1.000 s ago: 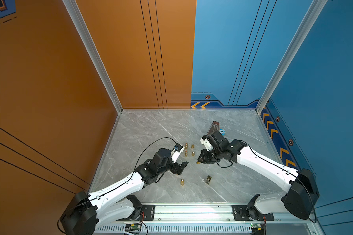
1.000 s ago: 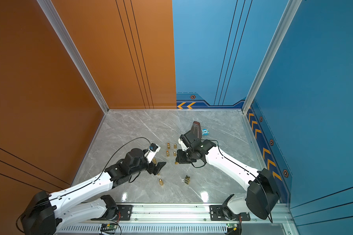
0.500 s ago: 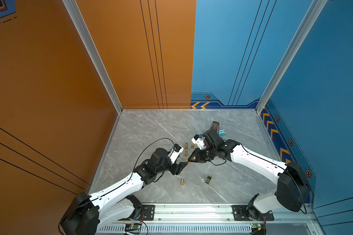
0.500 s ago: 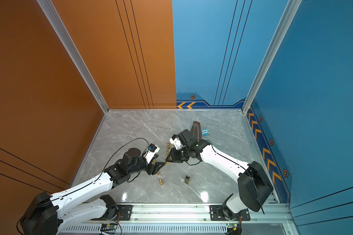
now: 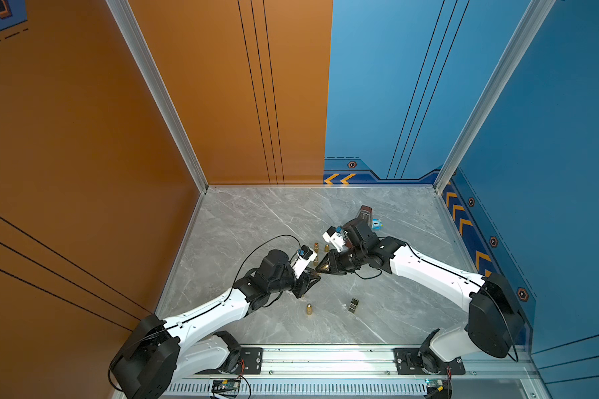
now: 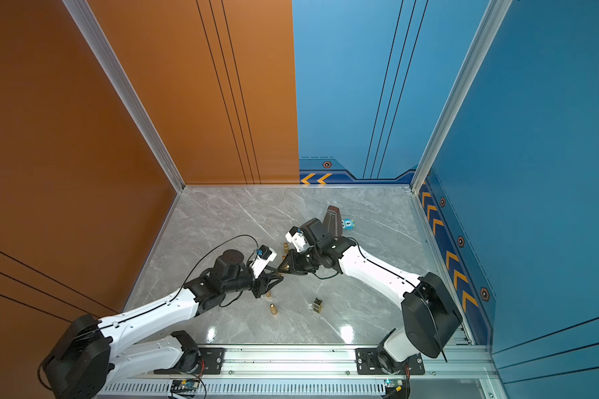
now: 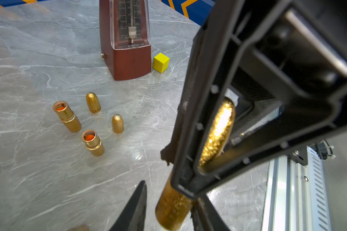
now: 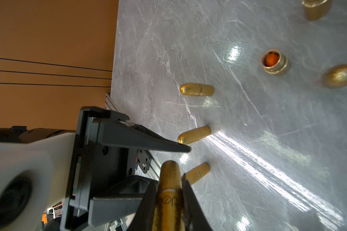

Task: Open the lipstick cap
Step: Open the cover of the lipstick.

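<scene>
Gold lipstick is held off the marble table, between the two arms near the table's middle. Right gripper is clamped tight on its shaft. Left gripper has its jaws standing either side of the free end, one finger a sliver clear of it (the right wrist view shows a gap too). Both top views give only a gold glint where the tips meet. The left wrist view shows the metronome, the yellow cube just beside it, uncapped lipsticks with orange cores, and loose caps. The right wrist view adds a capped lipstick standing nearby.
</scene>
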### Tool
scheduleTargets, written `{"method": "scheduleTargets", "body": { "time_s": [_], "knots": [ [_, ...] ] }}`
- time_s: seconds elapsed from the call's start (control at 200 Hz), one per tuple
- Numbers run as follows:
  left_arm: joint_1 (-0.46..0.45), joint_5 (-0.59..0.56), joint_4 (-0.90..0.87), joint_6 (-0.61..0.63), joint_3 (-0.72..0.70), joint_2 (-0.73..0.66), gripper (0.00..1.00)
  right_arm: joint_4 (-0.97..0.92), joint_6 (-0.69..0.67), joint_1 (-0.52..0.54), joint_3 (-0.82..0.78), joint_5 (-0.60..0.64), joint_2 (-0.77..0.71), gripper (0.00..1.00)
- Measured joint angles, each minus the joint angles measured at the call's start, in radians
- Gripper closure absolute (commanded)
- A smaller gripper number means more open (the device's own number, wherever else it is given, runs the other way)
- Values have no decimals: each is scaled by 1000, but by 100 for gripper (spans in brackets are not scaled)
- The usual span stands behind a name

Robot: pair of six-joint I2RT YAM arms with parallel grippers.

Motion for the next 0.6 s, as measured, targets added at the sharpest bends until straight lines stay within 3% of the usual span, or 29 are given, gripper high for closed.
{"method": "scheduleTargets", "body": {
  "time_s": [0.335, 0.601],
  "knots": [
    [-10, 19, 10, 0, 12, 17, 96, 18, 4, -35, -1, -24, 1, 82],
    [-11, 1, 21, -2, 12, 16, 100, 23, 3, -47, -2, -29, -2, 69]
  ]
}}
